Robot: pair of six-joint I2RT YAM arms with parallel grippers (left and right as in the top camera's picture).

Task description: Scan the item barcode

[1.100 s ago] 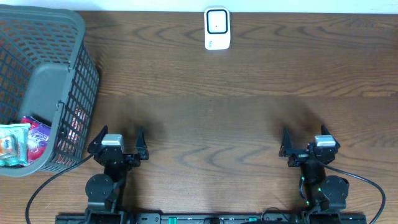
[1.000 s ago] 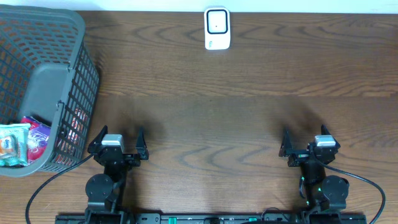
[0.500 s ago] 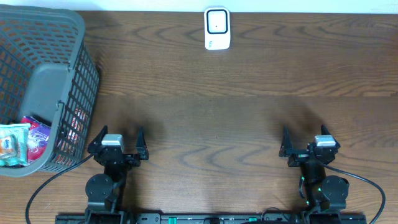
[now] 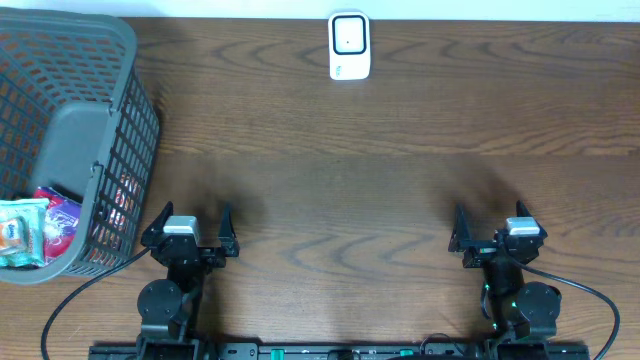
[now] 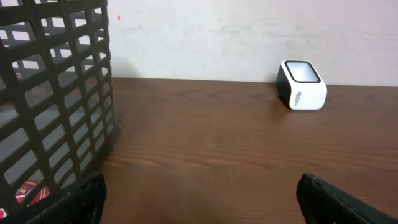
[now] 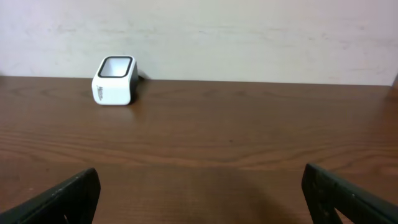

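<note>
- Nothing has moved since the earlier frames: left tool (image 4: 193, 216) and right tool (image 4: 490, 226) sit parked at the near desk (image 4: 350, 180) edge, jaws fully apart, empty.
- Packets (image 4: 25, 235) lie in the basket (image 4: 110, 130), likely the left arm's pick.
- Scanner (image 4: 349, 45) stands far-centre, window up, awaiting 1 item.

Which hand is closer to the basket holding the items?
The left hand: it sits open right beside the grey basket, next to its mesh wall. The right hand is open too, but far off on the opposite side.
</note>
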